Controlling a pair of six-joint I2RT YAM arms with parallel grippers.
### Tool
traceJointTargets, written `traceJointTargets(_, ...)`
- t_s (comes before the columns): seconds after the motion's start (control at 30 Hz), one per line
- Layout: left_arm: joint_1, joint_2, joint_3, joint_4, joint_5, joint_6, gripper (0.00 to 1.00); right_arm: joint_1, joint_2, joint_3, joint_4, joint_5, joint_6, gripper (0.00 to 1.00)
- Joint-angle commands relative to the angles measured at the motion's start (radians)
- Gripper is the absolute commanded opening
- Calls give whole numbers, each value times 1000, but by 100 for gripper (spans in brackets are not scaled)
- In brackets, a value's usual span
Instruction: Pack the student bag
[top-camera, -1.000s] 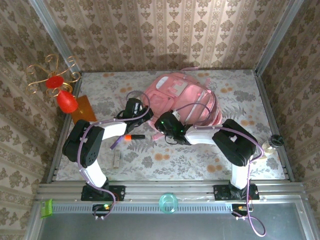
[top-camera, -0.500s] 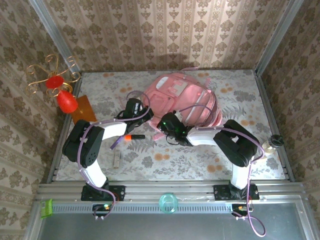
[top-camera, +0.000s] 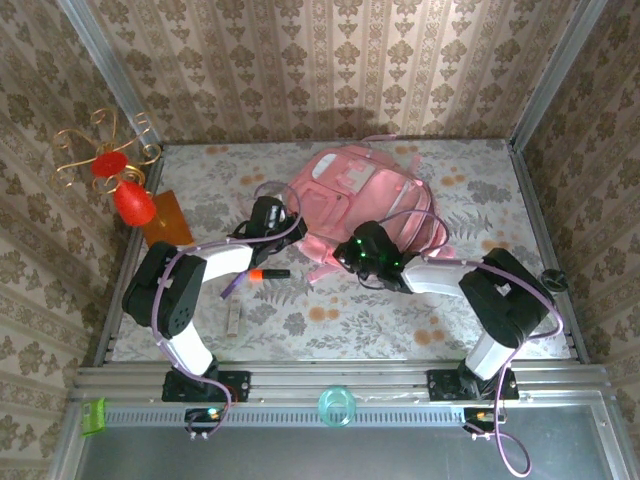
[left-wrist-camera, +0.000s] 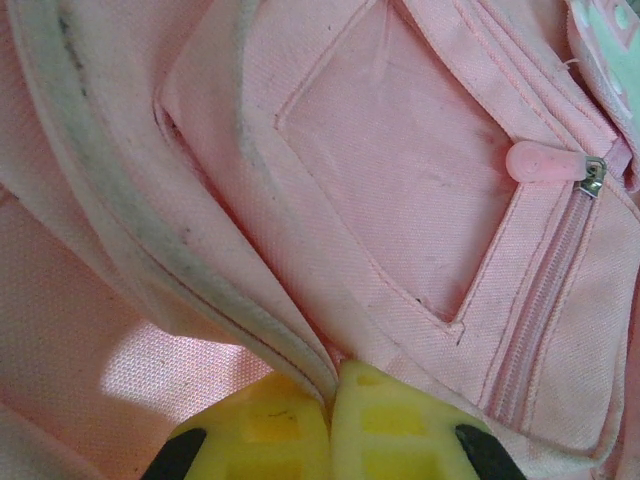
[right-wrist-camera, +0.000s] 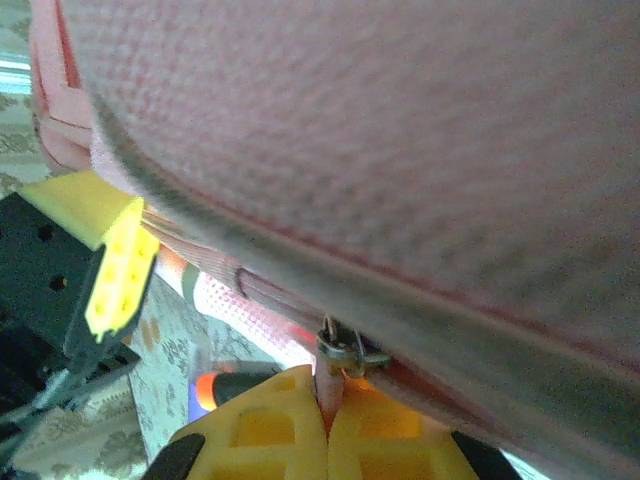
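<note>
Nearest the arm bases, an orange-tipped marker (top-camera: 266, 273) is lying loose on the patterned worktop (top-camera: 330, 322). It is sitting just left of the bag's near corner, most likely waiting as something to go inside.

A little farther in, the right arm's fingers (right-wrist-camera: 265, 432) are pressing fully together on the pink tab of a zip pull (right-wrist-camera: 345, 352). The metal ring is sitting just above the fingertips, under the overhanging edge of the bag. Gripping the tab rather than the cloth suggests this arm is working the zip along the near edge to open the mouth.

Left and slightly farther, the left arm's fingers (left-wrist-camera: 275, 432) are also closing completely, pinching a grubby fabric lip (left-wrist-camera: 200, 260) at the bag's left side. That grip appears to be anchoring the soft bag, so the pull on the zip is met by tension and the bag is not dragged across the cloth.

Beyond both arms, the student bag (top-camera: 350, 190) is lying flat across the far middle of the worktop. Its pale patches are facing up and its near edge is reaching down to the two arms. How far the zip is open is hard to tell, since the right arm is covering that edge from above.
</note>
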Motion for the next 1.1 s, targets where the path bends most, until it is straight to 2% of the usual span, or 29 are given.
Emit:
traceJointTargets(0.0,45,-14,-12,-88,-95,86,0,-61,-68,-37,-110,-15,-49,0)
traceJointTargets(0.1,78,-5,-6,-94,-95,94,0,-105,-100,-55,-161,-73,-95,0)
traceJointTargets(0.27,86,8,2,-105,-91,103,0,-182,-169,-97,-246,-114,-172,0)
traceJointTargets(0.37,93,12,7,-109,-89,108,0,-217,-197,-80,-348,-107,-270,0)
traceJointTargets(0.5,101,12,15,-120,-75,120,0,-226,-222,-39,-476,-69,-398,0)
traceJointTargets(0.6,102,10,23,-122,-61,122,0,-225,-223,-32,-460,-116,-441,0)
traceJointTargets(0.73,98,15,28,-117,-42,117,0,-215,-208,-11,-482,-112,-477,0)
traceJointTargets(0.9,98,12,29,-124,-61,126,0,-182,-219,12,-587,19,-548,0)
traceJointTargets(1.07,101,6,34,-142,-88,141,0,-172,-306,-18,-658,164,-567,0)
